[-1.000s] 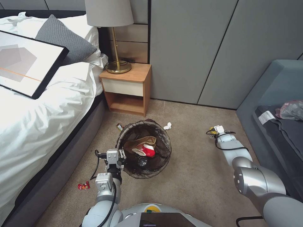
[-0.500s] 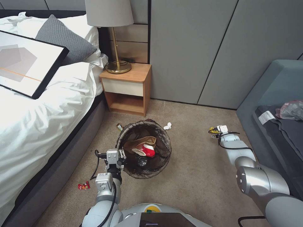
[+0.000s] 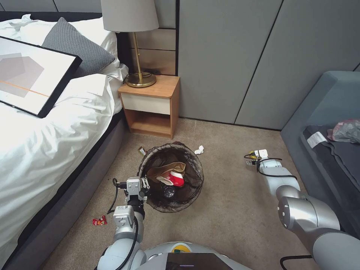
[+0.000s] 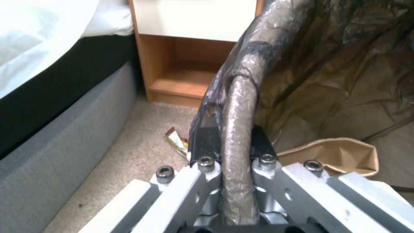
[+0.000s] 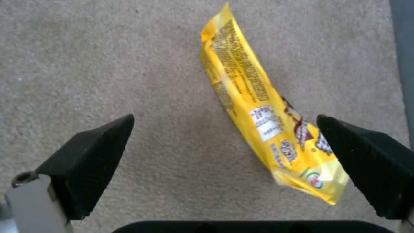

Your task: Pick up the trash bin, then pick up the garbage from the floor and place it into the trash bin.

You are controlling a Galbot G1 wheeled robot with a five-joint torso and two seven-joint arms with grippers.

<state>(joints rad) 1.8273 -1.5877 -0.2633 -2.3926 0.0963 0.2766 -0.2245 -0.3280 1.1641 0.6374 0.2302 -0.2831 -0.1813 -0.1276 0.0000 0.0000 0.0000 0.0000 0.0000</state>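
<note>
The left gripper (image 3: 143, 186) is closed on the left rim of the trash bin (image 3: 186, 195); in the left wrist view the liner-covered rim (image 4: 238, 129) passes between its two fingers (image 4: 202, 181). Inside the bin, just to the right of this gripper, lie a tan paper bag (image 3: 167, 168), a red-and-white wrapper (image 3: 174, 179) and a dark bottle (image 3: 168, 191). On the carpet (image 3: 225, 210), to the left of and nearer the robot than the left gripper, lies a small red wrapper (image 3: 99, 221). Beyond the bin are a small brown packet (image 3: 141, 150) and a white tissue wad (image 3: 199, 150).

The right gripper (image 5: 224, 149) is open, low over the carpet, well to the right of the bin. The yellow snack packet (image 5: 263, 126) lies between its pads, closer to one pad (image 5: 366, 158).
</note>
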